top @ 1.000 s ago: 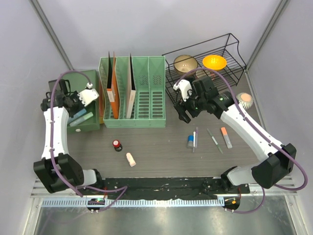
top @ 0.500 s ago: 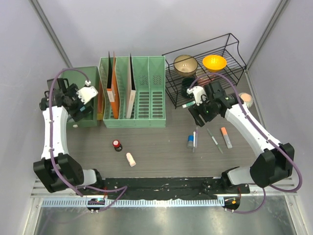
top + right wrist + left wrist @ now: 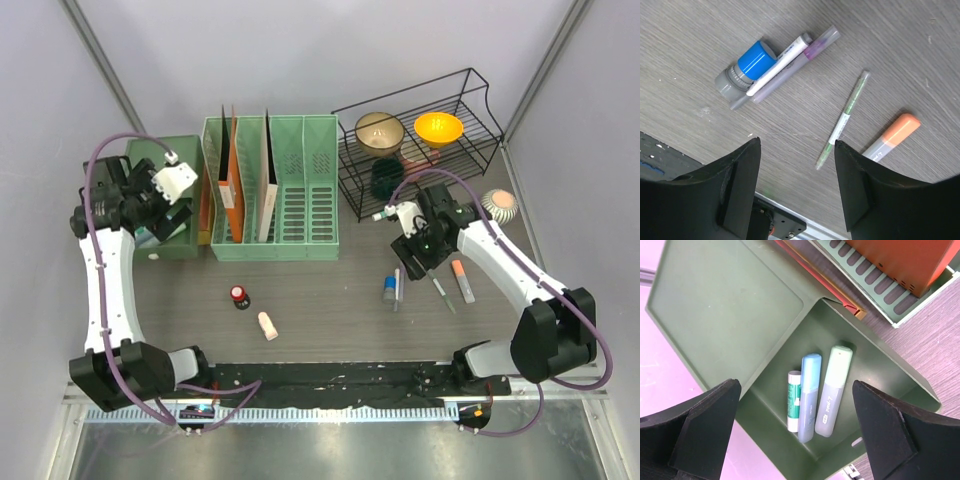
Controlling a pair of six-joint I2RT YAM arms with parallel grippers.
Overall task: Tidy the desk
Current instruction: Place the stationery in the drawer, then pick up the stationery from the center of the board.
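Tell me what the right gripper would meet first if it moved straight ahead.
Probably the bare desk, just beside the green pen's near end; depth is hard to judge.

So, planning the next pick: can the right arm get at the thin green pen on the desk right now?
Probably yes. The right arm has its jaws open and pointed down close by the green pen, which lies alone on the bare desk, apart from the orange marker, with nothing over it.
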